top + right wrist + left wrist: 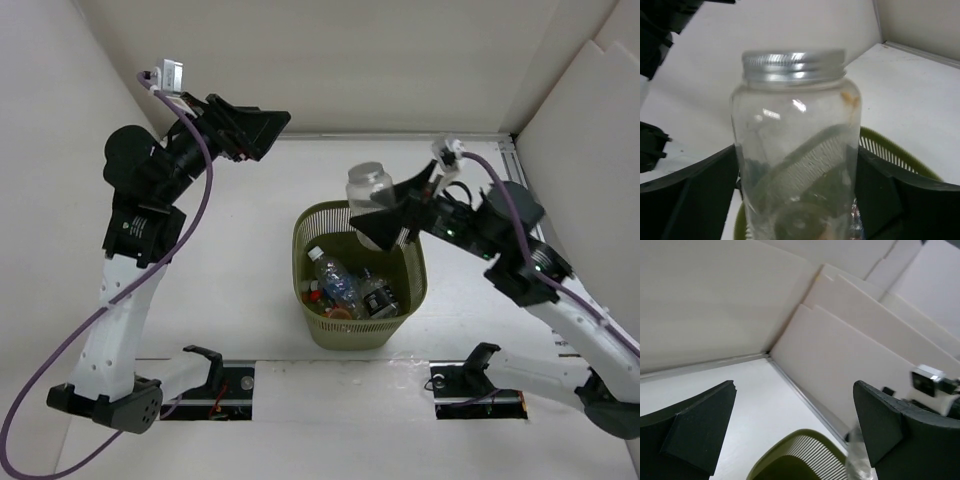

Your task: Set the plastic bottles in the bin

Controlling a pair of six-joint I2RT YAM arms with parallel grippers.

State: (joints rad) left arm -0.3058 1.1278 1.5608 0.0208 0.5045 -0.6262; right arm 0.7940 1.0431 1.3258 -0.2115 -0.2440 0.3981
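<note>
Just below the jar being released, bottles (337,282) crowd the bin (345,335).

Left arm (120,310) first: I rise from my base at the near left, fold at the elbow, and my wrist points rightward along the far side. My left gripper (272,126) hangs high with the jaws spread wide, and both dark fingers (700,425) sit well apart in the wrist view. Now my right arm (575,315): up from the near right, reaching left toward the middle. My right gripper (378,225) is opening to release a jar (795,150), one finger to each side, with the lid end sticking out past my fingertips.
</note>
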